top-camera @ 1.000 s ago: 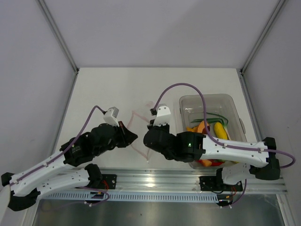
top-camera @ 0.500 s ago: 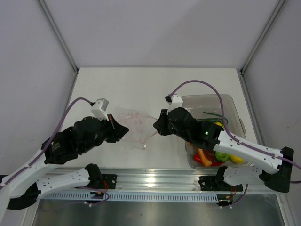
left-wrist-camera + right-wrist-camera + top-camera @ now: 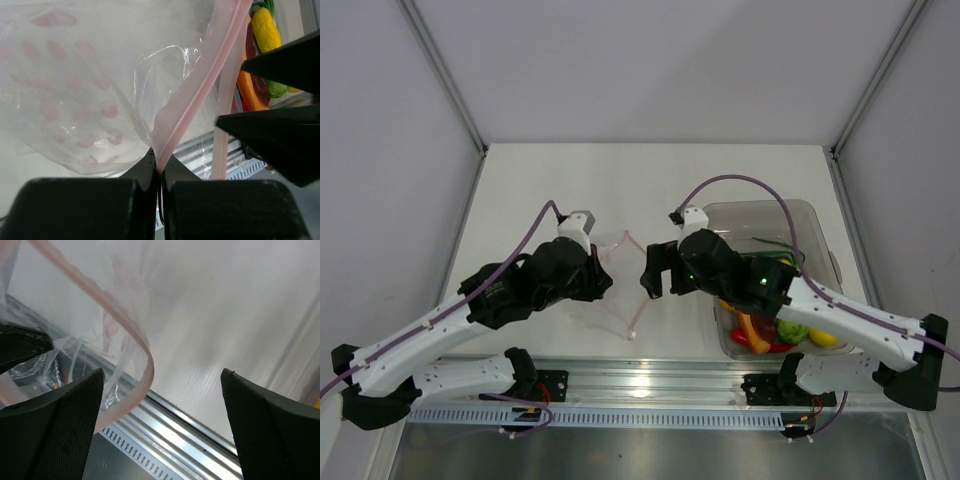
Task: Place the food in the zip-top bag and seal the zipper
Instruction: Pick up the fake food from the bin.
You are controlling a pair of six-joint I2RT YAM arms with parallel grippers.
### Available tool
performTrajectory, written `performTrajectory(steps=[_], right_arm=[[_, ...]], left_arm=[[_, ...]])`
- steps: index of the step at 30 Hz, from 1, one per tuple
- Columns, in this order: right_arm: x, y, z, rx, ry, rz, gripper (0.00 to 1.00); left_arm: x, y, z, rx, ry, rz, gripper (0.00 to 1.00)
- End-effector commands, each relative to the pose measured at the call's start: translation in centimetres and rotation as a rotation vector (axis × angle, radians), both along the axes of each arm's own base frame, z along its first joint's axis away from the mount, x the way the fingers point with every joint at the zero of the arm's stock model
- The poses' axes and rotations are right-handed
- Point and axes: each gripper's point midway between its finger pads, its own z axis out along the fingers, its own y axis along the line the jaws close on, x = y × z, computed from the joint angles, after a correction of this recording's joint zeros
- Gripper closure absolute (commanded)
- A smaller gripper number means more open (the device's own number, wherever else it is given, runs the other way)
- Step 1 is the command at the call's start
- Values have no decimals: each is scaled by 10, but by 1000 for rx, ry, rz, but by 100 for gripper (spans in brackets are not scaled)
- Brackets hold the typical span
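The left gripper (image 3: 159,167) is shut tight. It pinches the pink zipper (image 3: 200,85) of the bag (image 3: 75,90) right at its fingertips. From the pinch the zipper runs up and away from this gripper. The other pink line of the mouth runs apart from it, so the mouth of the bag is not closed there. The clear bag with its pink spots hangs loose in front of the left gripper, mostly on the side away from the right gripper.

The right gripper (image 3: 654,272) is wide open and grips nothing. Its two black fingers (image 3: 270,430) stand far apart. A bend of the zipper loops across the gap between them, closer to one finger than to the other. I cannot tell if the strip touches that finger.

From above, the two grippers face each other over the table (image 3: 550,180). The mouth of the bag is between them. A loose corner of the bag droops down past both grippers, toward the arms' bases.

The food (image 3: 790,330) lies in the bin (image 3: 770,212). The bin is behind the right gripper, on the side away from the left gripper, partly under the right arm. Yellow, green, red and orange pieces show in it, close together.
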Motion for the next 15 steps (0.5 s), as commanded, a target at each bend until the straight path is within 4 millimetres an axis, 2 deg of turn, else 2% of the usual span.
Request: performTrajectory(steps=[1,2,5,6,8,9,10,12,13,15], right_arm=[[6,-35,51,59,-110,-98,1],[5,-46,62,92,-128,-123,1],[4,-66,78,132,-162,-163,1],[6,-79,86,156,-178,-191,1],[15,-108,81,121,-176,-312,0],[27,-130,79,104,-177,-404,1],[33,-144,75,83,-169,-458,1],[41,-165,59,37,-129,-526,1],[51,-184,47,8,-108,-598,1],[58,-199,32,-20,-68,-650,1]], left_arm=[[7,-11,11,-24,-35,-36,99],[9,-13,11,-28,-35,-39,100],[11,-19,7,-27,-27,-53,99],[12,-20,7,-28,-28,-55,99],[12,-21,5,-35,-32,-59,99],[12,-21,6,-39,-38,-60,100],[12,-21,5,-43,-41,-60,99],[11,-20,9,-65,-59,-62,99],[11,-19,11,-71,-63,-60,99],[9,-17,12,-81,-69,-66,99]])
